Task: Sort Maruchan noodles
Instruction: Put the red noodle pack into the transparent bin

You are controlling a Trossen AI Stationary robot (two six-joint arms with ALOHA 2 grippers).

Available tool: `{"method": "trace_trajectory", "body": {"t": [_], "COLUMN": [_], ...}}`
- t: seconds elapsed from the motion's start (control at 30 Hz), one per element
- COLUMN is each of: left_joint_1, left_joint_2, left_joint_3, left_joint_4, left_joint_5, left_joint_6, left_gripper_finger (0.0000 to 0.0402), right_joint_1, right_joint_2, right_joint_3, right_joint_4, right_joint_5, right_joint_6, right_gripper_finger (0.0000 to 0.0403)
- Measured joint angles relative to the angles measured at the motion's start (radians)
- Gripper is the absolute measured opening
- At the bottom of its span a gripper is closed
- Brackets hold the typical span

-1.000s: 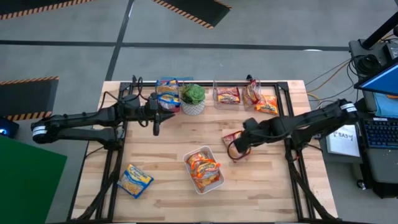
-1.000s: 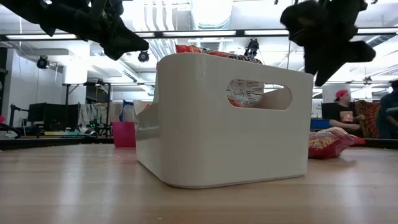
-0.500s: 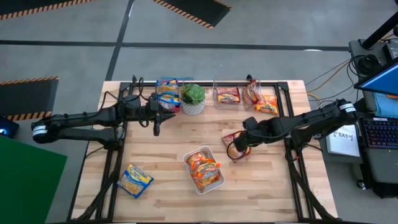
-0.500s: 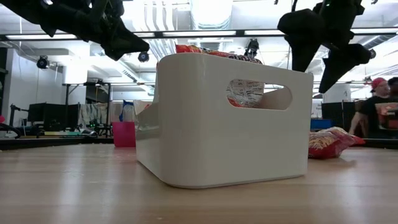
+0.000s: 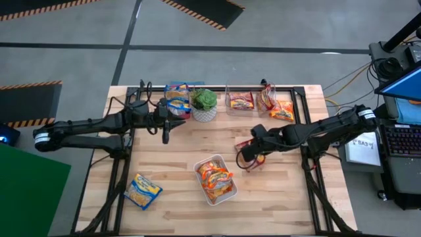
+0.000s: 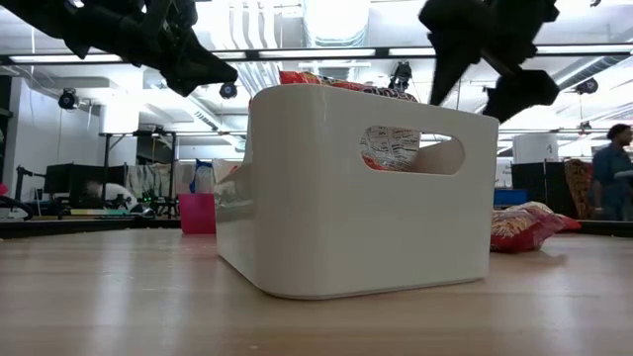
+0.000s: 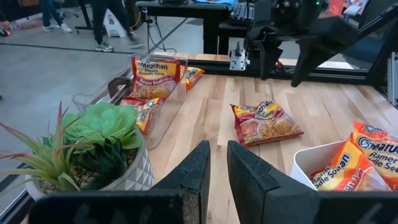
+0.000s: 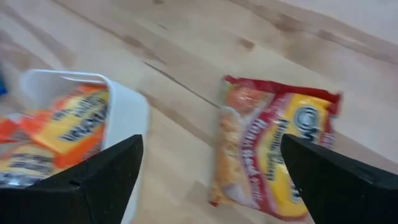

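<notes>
Right gripper (image 5: pixel 247 155) jaws wide, empty, hovering over red packet (image 8: pixel 273 152) lying flat on table (image 5: pixel 177 204) right of centre; white bin (image 5: pixel 215 179) with orange packets (image 5: pixel 214 176) just beside it, toward left; left gripper (image 7: pixel 214 171) narrow, nearly closed, empty, parked near plant (image 7: pixel 93 146) at back edge; more packets in clear tray (image 7: pixel 155 78) to right of plant; blue-edged packet (image 5: pixel 143 190) alone at front left, well apart.
</notes>
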Motion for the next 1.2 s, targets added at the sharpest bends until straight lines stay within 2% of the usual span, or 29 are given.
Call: {"method": "trace_trajectory", "body": {"t": [0.13, 0.37, 0.5, 0.6, 0.77, 0.9, 1.07, 1.2], "left_joint_1": [0.000, 0.000, 0.000, 0.000, 0.000, 0.000, 0.000, 0.000], "left_joint_2": [0.000, 0.000, 0.000, 0.000, 0.000, 0.000, 0.000, 0.000], "left_joint_3": [0.000, 0.000, 0.000, 0.000, 0.000, -0.001, -0.001, -0.001], "left_joint_4": [0.000, 0.000, 0.000, 0.000, -0.003, -0.008, -0.008, -0.008], "left_joint_5": [0.000, 0.000, 0.000, 0.000, 0.000, 0.000, 0.000, 0.000], "left_joint_6": [0.000, 0.001, 0.004, 0.004, 0.004, 0.004, 0.004, 0.004], "left_gripper_finger": [0.0038, 0.0038, 0.0038, 0.0038, 0.0038, 0.0038, 0.0038, 0.0038], "right_joint_1": [0.000, -0.003, -0.002, -0.002, -0.003, -0.011, -0.027, -0.033], "right_joint_2": [-0.003, -0.001, 0.069, 0.144, 0.230, 0.271, 0.283, 0.281], "right_joint_3": [0.002, 0.008, 0.005, -0.008, -0.031, -0.033, -0.052, -0.065], "right_joint_4": [0.061, 0.045, -0.106, -0.186, -0.066, -0.062, -0.039, -0.030], "right_joint_5": [-0.025, -0.058, -0.131, -0.137, -0.130, -0.130, -0.124, -0.124], "right_joint_6": [0.004, 0.011, 0.076, 0.080, 0.018, 0.000, -0.009, -0.012], "right_gripper_finger": [0.0370, 0.0370, 0.0370, 0.0370, 0.0370, 0.0370, 0.0368, 0.0347]}}
